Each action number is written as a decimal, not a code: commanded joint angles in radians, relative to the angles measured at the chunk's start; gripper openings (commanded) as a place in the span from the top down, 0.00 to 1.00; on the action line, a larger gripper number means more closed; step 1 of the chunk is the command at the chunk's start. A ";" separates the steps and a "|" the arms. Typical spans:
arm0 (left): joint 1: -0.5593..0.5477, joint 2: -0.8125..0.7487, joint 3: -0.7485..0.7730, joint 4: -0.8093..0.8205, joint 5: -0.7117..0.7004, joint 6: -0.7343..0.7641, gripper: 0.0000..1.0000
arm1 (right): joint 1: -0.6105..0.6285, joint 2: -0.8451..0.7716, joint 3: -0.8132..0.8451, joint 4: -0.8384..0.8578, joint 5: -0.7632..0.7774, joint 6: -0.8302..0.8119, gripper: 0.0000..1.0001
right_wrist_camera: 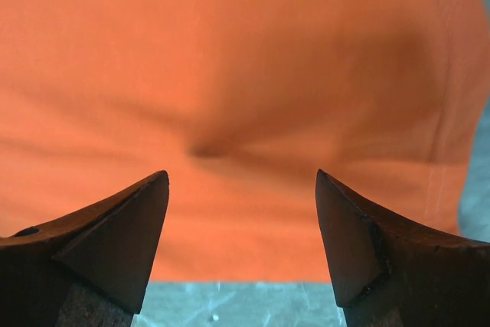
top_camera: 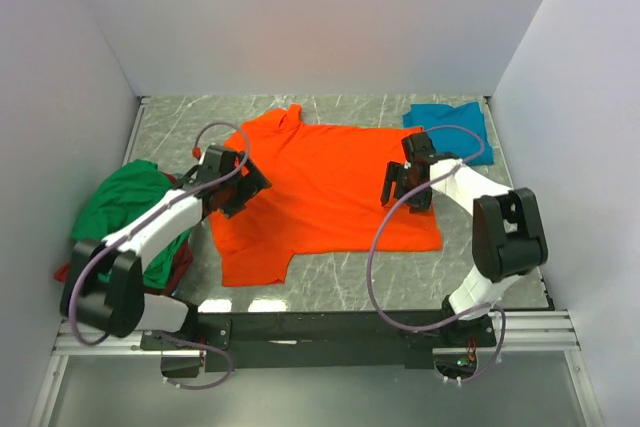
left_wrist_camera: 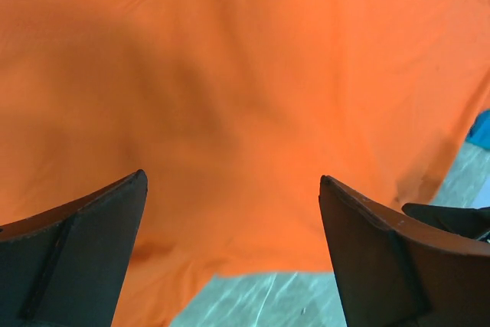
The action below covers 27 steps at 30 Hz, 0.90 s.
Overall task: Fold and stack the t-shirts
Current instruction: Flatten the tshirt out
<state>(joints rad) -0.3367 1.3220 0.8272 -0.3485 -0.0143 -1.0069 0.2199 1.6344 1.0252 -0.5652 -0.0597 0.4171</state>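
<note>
**Orange t-shirt (top_camera: 325, 192) laid out at centre; three further t-shirts at the edges**

Item 1. Orange t-shirt: spread open across the middle of the grey marbled surface (top_camera: 330, 292), neck opening toward the left, one sleeve reaching toward the near-left. Cloth mostly flat with shallow wrinkles; the right wrist view shows a small pucker in the fabric just ahead of the fingertips.

Item 2. Teal t-shirt (top_camera: 450, 127): small compact shape at the far right of the surface, just beside the orange shirt's far-right corner.

Item 3. Green t-shirt (top_camera: 125, 202): bunched in a heap at the left edge, under the left arm.

Item 4. Dark red t-shirt (top_camera: 180, 265): only a strip shows, at the near side of the green heap and touching it.

Item 5. Left claw (top_camera: 240, 185): over the left edge of the orange shirt. Its fingers (left_wrist_camera: 76, 258) stand wide apart with nothing between them; orange cloth fills the view beyond, with bare surface at the near edge.

Item 6. Right claw (top_camera: 405, 187): over the right part of the orange shirt. Its fingers (right_wrist_camera: 398, 258) are likewise spread wide and grip nothing; the shirt's hem runs down the right side of the wrist view.
</note>
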 commanded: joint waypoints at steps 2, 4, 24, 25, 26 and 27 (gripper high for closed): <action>-0.004 0.115 0.104 0.066 -0.042 0.053 0.01 | 0.006 0.089 0.120 0.005 0.104 -0.003 0.17; -0.002 0.181 0.154 0.068 -0.064 0.063 0.01 | 0.004 0.110 0.150 0.004 0.130 -0.001 0.17; 0.094 0.940 1.127 0.049 0.037 0.270 0.01 | -0.020 0.220 0.436 -0.005 0.103 -0.031 0.11; 0.102 0.974 1.208 0.057 0.052 0.284 0.01 | -0.021 0.232 0.446 -0.007 0.100 -0.035 0.11; 0.103 1.006 1.246 0.068 0.065 0.292 0.00 | -0.022 0.237 0.455 -0.006 0.100 -0.038 0.11; 0.105 1.066 1.280 0.083 0.079 0.298 0.01 | -0.024 0.243 0.463 -0.007 0.098 -0.040 0.11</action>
<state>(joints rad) -0.2367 2.3070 1.9903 -0.3164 -0.0242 -0.7662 0.2066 1.8633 1.4338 -0.5808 0.0395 0.3950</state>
